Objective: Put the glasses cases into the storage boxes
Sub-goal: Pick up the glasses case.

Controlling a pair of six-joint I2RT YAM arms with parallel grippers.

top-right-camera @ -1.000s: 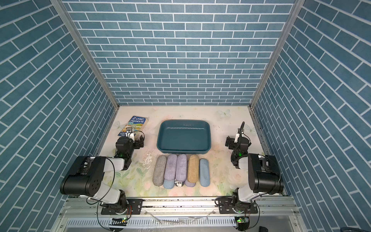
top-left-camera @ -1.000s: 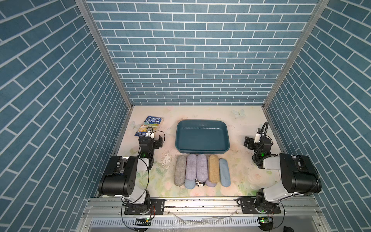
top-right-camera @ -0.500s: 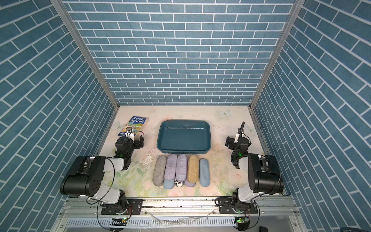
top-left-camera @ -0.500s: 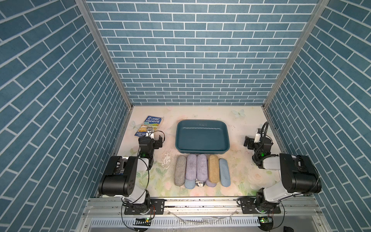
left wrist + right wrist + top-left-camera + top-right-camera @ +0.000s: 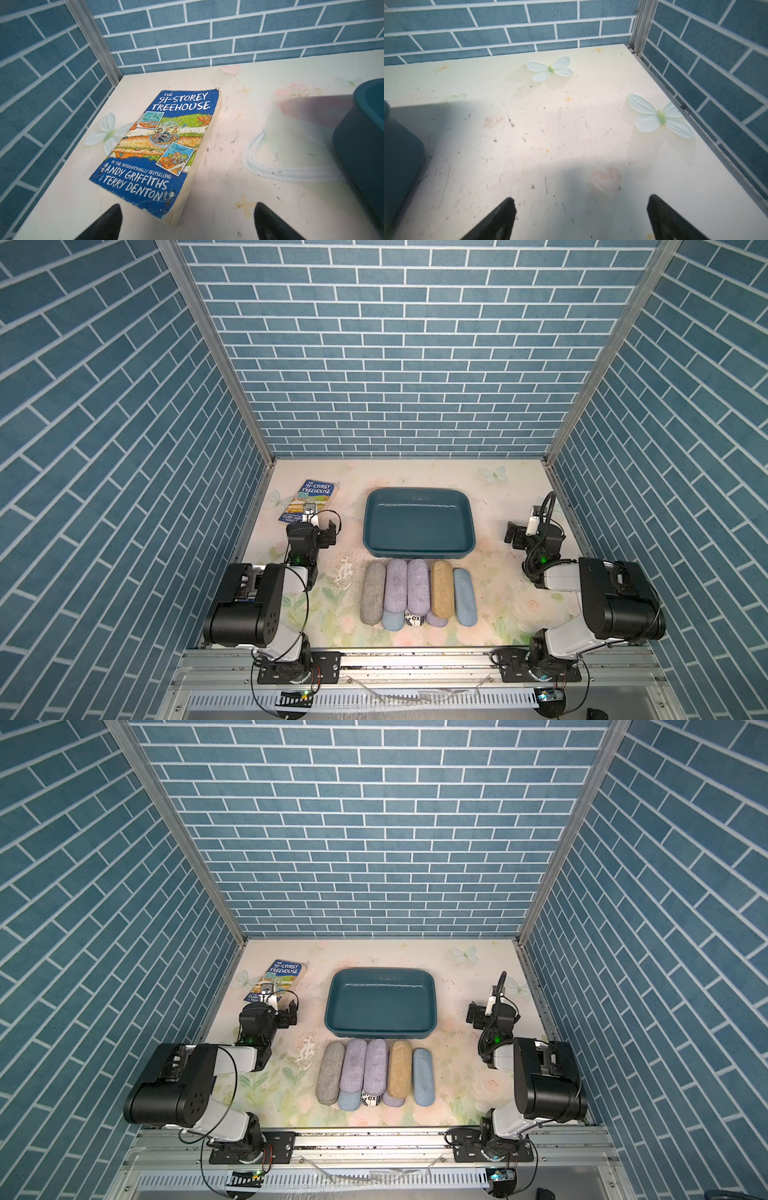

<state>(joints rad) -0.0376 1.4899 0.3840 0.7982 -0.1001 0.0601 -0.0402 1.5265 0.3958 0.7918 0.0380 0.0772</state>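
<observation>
The left gripper (image 5: 188,205) stands spread, holding nothing, with a blue book (image 5: 166,145) just ahead of it. The right gripper (image 5: 581,198) is spread too (only bare worktop (image 5: 550,135) beneath). Between them sits the storage box (image 5: 419,490). The glasses cases (image 5: 417,593) lie huddled outside it, back toward the arm bases.

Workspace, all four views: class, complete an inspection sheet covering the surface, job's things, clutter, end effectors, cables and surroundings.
Surface: floral table, scuffed, with worn patch.
Job's things: teal tub empty; glasses cases piled in front of it, none inside.
Clutter: book at far left.
End effectors: left end effector and right end effector both open, holding nothing.
Cables: black cable loops at both wrists.
Surroundings: blue brick-pattern walls; metal rail.
</observation>
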